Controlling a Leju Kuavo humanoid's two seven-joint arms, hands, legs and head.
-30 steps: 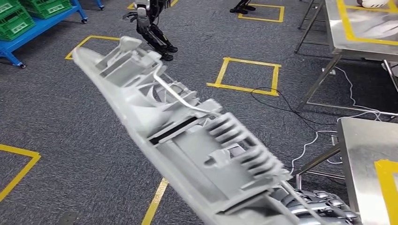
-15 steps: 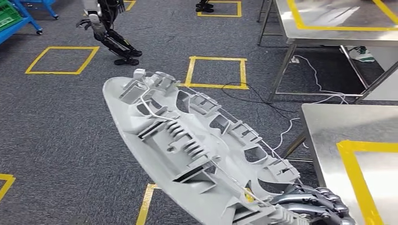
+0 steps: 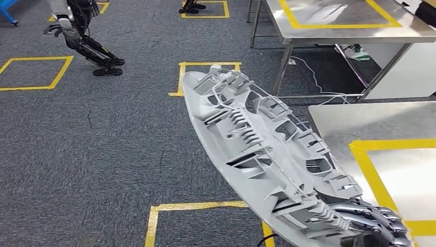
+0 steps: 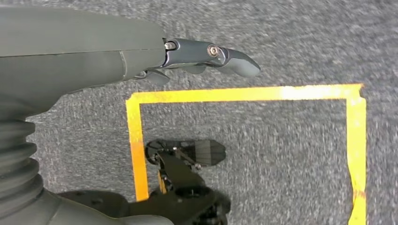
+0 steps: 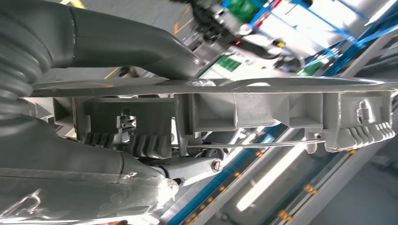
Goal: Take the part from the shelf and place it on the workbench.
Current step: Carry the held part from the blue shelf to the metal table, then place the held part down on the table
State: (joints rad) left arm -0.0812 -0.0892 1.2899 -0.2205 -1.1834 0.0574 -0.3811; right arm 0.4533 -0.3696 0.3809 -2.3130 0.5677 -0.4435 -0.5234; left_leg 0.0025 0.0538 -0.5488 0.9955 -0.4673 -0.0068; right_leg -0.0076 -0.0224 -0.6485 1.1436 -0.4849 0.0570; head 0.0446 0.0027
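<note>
A long grey plastic part (image 3: 259, 149), ribbed on its inner side, stretches from the lower right up toward the middle of the head view. My right hand (image 3: 373, 224) grips its near end at the bottom right; in the right wrist view the thumb (image 5: 141, 44) and fingers (image 5: 187, 166) clamp the part (image 5: 263, 105) from both sides. The steel workbench (image 3: 339, 123) with yellow tape lies just right of the part. My left hand (image 4: 206, 54) hangs over the carpet, fingers extended and holding nothing.
A second steel table (image 3: 329, 20) stands further back on the right, with cables (image 3: 319, 69) on the floor beneath it. Another humanoid robot (image 3: 82, 38) stands at the upper left. Yellow tape squares (image 3: 36, 72) mark the grey carpet.
The camera has turned to the right: the workbench has slid further into view and the other robot has shifted left. The part stays in my right hand, now lying nearer the bench.
</note>
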